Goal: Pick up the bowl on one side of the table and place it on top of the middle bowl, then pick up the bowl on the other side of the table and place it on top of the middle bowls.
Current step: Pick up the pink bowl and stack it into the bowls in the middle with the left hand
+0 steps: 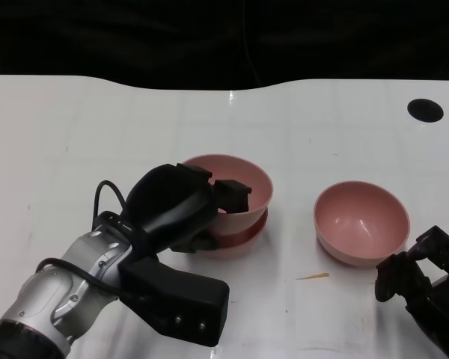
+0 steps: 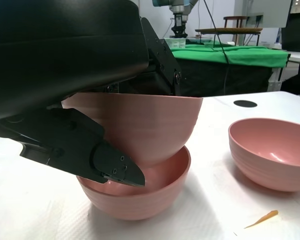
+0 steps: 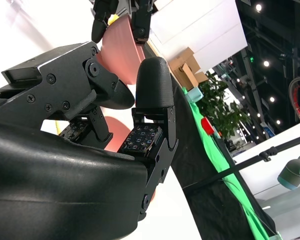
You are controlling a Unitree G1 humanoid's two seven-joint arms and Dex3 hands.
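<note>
My left hand (image 1: 176, 206) grips a pink bowl (image 1: 247, 178) by its near rim, fingers hooked inside and thumb against the outer wall. This bowl (image 2: 145, 125) sits tilted in the middle pink bowl (image 2: 140, 200), whose rim (image 1: 247, 238) shows just beneath it. The third pink bowl (image 1: 361, 221) stands alone to the right, upright and empty. My right hand (image 1: 419, 278) is low at the table's near right, just short of that bowl, with its fingers (image 3: 150, 85) nearly closed and nothing in them.
A thin orange sliver (image 1: 313, 277) lies on the white table (image 1: 97, 127) in front of the right bowl. A black round hole (image 1: 424, 110) is at the far right. Beyond the far edge stands a green-covered table (image 2: 230, 55).
</note>
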